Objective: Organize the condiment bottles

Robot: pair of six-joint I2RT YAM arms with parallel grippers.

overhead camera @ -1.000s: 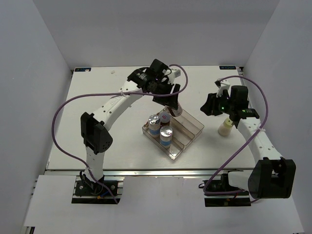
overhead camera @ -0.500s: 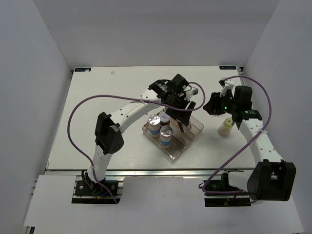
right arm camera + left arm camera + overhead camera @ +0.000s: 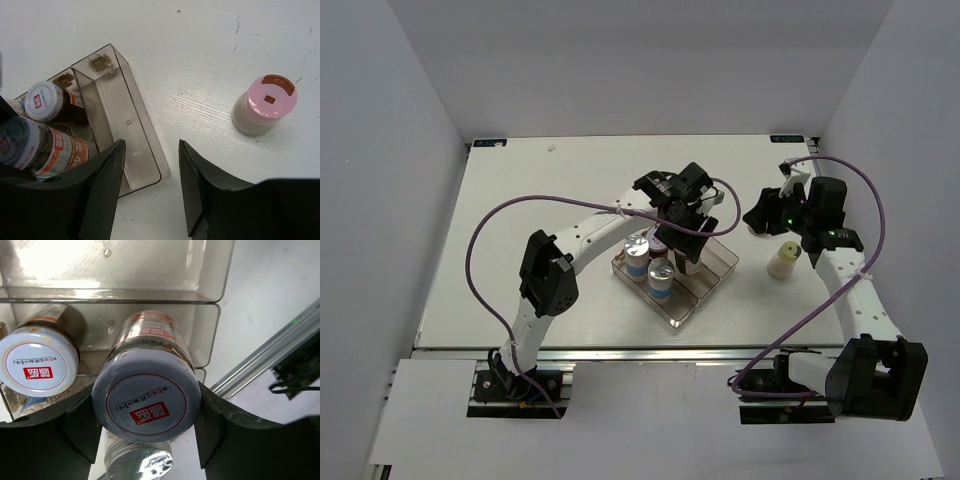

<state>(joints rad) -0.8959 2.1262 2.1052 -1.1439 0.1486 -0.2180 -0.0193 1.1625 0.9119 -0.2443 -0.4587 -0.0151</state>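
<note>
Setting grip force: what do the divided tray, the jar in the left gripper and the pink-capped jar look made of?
Divided tray: clear, smoky hard plastic, glossy; table shows through its walls. Brown-filled jar: see-through body, glass or plastic, unclear; smooth white lid, likely plastic. Pink-capped jar: smooth plastic-looking cap, pale body.

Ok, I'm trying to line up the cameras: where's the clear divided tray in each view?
Top external: the clear tray sits mid-table, under the left gripper.
Left wrist: its walls fill the top and middle, behind the brown jar.
Right wrist: left half of the picture.
Shared landmark: that brown jar, clamped in the left gripper over the tray.
</note>
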